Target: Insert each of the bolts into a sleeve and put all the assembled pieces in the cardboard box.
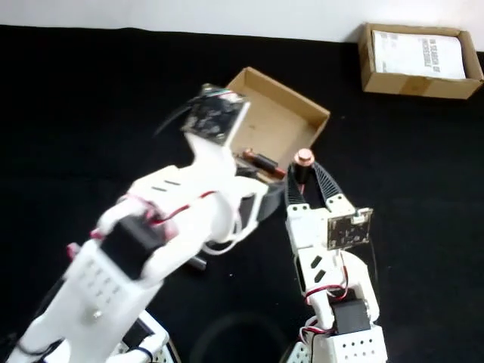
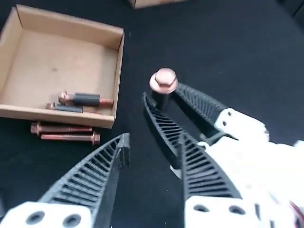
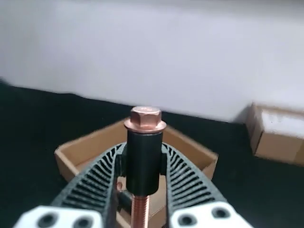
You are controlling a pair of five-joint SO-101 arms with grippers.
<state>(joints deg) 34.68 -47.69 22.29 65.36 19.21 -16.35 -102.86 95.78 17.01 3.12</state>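
In mid-frame the jaws of the right arm (image 1: 333,249) grasp an upright black sleeve (image 3: 142,159) with its copper bolt (image 3: 145,118), and the jaws of the left arm (image 1: 151,242) hang released near the cardboard box (image 1: 283,121).

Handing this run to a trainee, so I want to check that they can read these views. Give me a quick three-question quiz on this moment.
1. Short answer: what does the right hand hold, and how does it stand?
2. True or false: the left hand is shut on a bolt.
3. Where do the two bare bolts lie? A: inside the cardboard box. B: on the table beside the box's wall. C: in the left hand.

Key
1. A bolt in a black sleeve, upright with the head up.
2. False: it is open and empty.
3. B
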